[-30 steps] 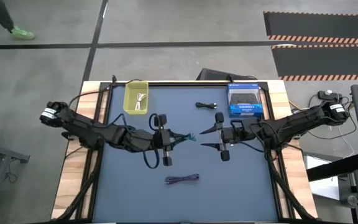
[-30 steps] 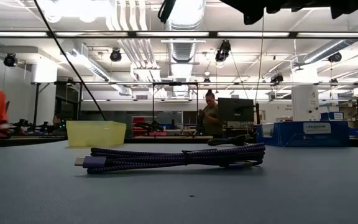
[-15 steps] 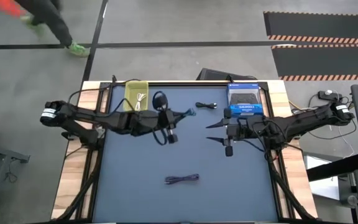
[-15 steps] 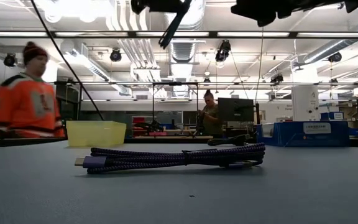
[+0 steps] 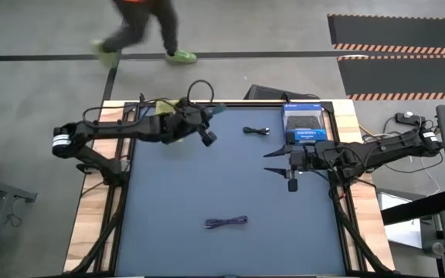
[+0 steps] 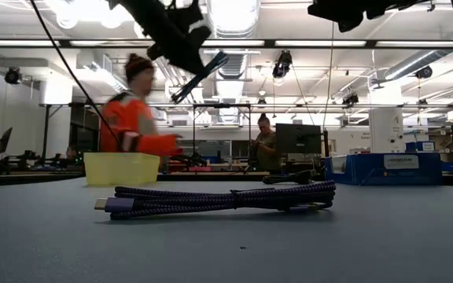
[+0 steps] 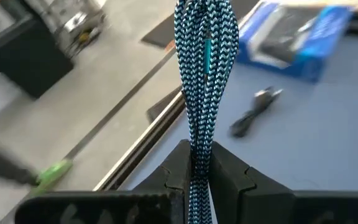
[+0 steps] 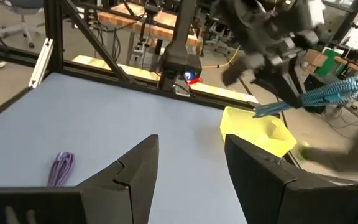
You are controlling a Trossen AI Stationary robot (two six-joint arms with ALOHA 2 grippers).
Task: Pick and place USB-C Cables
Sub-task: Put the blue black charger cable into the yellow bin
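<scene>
My left gripper (image 5: 207, 116) is shut on the green cable (image 7: 205, 56) and holds it in the air beside the yellow bin (image 5: 165, 105), at the table's far left. The arm hides most of the bin. In the low view the green cable (image 6: 201, 75) slants down, high above the table. The black cable (image 5: 256, 131) lies flat at the far middle. The purple cable (image 5: 226, 222) lies flat at the near middle. The white cable is hidden. My right gripper (image 5: 275, 162) is open and empty, right of centre. My left gripper pinches the bundled green cable between its two fingers, near one end of the bundle (image 7: 197, 163). The fingers lie along the bundle. The rest of the bundle (image 7: 205, 37) sticks out past the fingertips, lifted clear of the table.
A blue box (image 5: 304, 123) stands at the far right, next to the black cable. The purple cable also shows in the right wrist view (image 8: 61, 168). A person in orange (image 6: 136, 118) walks past beyond the table's far edge. Bare table lies between the purple cable and the grippers.
My left gripper has gone from the table's middle toward the far edge and the yellow bin, carrying the green cable clear of the table. My right gripper has drawn back a little toward the table's right edge. A person has walked across behind the table.
</scene>
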